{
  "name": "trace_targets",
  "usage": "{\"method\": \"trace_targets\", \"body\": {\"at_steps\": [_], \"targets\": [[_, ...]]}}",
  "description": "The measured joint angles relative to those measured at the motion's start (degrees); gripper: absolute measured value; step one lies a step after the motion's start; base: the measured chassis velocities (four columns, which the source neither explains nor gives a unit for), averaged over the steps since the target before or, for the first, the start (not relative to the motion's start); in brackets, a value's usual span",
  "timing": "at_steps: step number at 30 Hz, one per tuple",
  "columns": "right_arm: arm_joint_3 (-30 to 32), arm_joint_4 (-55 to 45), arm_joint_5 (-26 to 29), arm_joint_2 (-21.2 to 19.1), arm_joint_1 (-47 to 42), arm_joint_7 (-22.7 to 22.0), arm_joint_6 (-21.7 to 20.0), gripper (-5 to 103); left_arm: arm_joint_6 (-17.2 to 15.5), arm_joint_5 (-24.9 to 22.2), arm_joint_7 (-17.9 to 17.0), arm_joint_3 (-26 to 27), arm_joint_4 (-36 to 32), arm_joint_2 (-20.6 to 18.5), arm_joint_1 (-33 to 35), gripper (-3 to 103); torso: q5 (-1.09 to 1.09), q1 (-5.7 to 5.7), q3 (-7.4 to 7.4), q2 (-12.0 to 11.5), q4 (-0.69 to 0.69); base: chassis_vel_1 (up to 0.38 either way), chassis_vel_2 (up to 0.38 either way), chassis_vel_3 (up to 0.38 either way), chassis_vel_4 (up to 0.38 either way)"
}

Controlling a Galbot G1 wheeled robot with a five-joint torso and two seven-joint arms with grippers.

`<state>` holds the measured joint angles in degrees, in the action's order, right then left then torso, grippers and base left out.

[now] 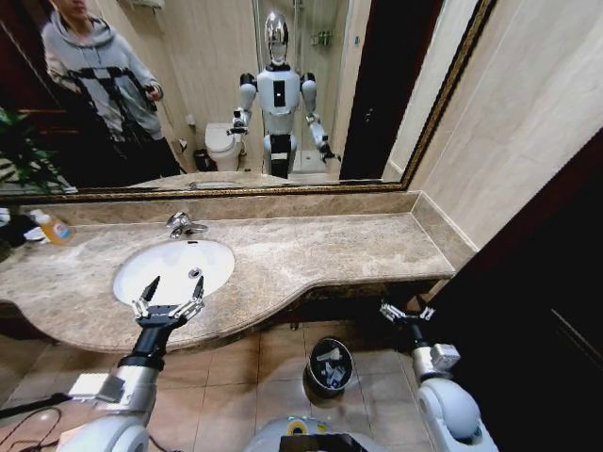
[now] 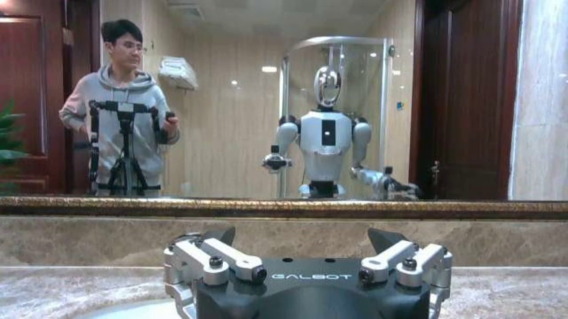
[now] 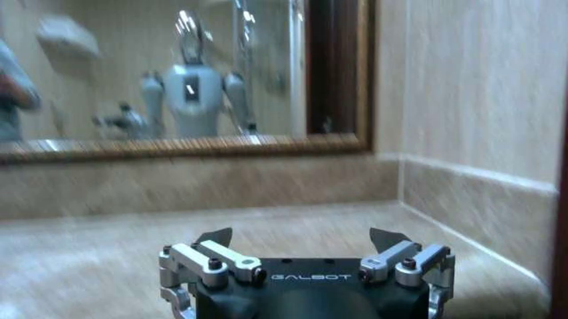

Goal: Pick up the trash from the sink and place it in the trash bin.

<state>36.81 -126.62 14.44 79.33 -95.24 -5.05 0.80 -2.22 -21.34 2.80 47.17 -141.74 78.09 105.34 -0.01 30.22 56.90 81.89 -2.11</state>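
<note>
Presently the left gripper (image 1: 171, 294) hangs over the near rim of the sink (image 1: 217, 256), its fingers spread apart with nothing between them. The sink basin shows white and bare around the chrome drain (image 1: 195, 273); the faucet (image 1: 181, 224) stands on the bench (image 1: 311, 250) just behind the sink. The right gripper (image 1: 407, 312) sits well to the right of the sink, low beside the bench's front edge, fingers likewise apart and empty. The bin (image 1: 330, 363) stands on the tiled floor (image 1: 245, 377) below the bench, right of the sink and near the right gripper; trash (image 1: 331, 369), pale scraps, lies inside it. A bottle (image 1: 55, 229) of orange liquid stands on the bench left of the sink, against the back ledge. The mirror (image 1: 283, 85) runs along the wall behind the sink.
</note>
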Motion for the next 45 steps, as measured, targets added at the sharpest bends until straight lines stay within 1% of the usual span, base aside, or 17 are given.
{"method": "trace_targets", "body": {"at_steps": [2,5,10,19,21,22,24,26,35,45], "targets": [[-0.4,-1.1,-0.1,0.1,-0.2,0.0,-0.1,100,0.0,0.0,0.0,0.0,0.0,0.0,0.0,100,0.00,0.00,0.00,0.0,0.00,0.000,0.000,0.000,0.000],[-2.4,-6.0,-0.9,1.2,-0.6,0.3,-1.0,100,0.0,0.0,0.0,0.0,0.0,0.0,0.0,100,0.00,0.00,0.00,0.0,0.00,0.000,0.000,0.000,0.000],[-3.1,-8.2,-1.4,1.2,-0.8,0.7,-2.1,100,0.0,0.0,0.0,0.0,0.0,0.0,0.0,100,0.00,0.00,0.00,0.0,0.00,0.000,0.000,0.000,0.000],[-3.2,-8.0,-2.7,0.0,-1.3,1.3,-2.1,100,0.0,0.0,0.0,0.0,0.0,0.0,0.0,100,0.01,0.00,0.00,0.0,0.00,0.000,0.000,0.000,0.000],[-3.6,-7.3,-4.7,-0.5,-1.6,1.8,-1.5,100,0.0,0.0,0.0,0.0,0.0,0.0,0.0,100,0.01,0.00,0.00,0.0,0.00,0.000,0.000,0.000,0.000],[-3.6,-7.3,-4.7,-0.5,-1.6,1.8,-1.5,100,0.0,0.0,0.0,0.0,0.0,0.0,0.0,100,0.01,0.00,0.00,0.0,0.00,0.000,0.000,0.000,0.000],[-4.0,-6.9,-7.7,-0.9,-2.1,2.1,-0.9,100,0.0,0.0,0.0,0.0,0.0,0.0,0.0,100,0.01,0.00,0.00,0.0,0.00,0.000,0.000,0.000,0.000],[-4.2,-6.8,-9.3,-1.2,-2.5,2.2,-0.7,100,0.0,0.0,0.0,0.0,0.0,0.0,0.0,100,0.01,0.00,0.00,0.0,0.00,0.000,0.000,0.000,0.000],[-5.2,-6.9,-11.7,-1.4,-4.2,1.8,-1.1,100,0.0,0.0,0.0,0.0,0.0,0.0,0.0,100,0.01,0.00,0.00,0.0,0.00,0.000,0.000,0.000,0.000],[-5.2,-6.8,-11.8,-1.3,-4.2,1.6,-1.2,100,0.0,0.0,0.0,0.0,0.0,0.0,0.0,100,0.01,0.00,0.00,0.0,0.00,0.000,0.000,0.000,0.000]]}}
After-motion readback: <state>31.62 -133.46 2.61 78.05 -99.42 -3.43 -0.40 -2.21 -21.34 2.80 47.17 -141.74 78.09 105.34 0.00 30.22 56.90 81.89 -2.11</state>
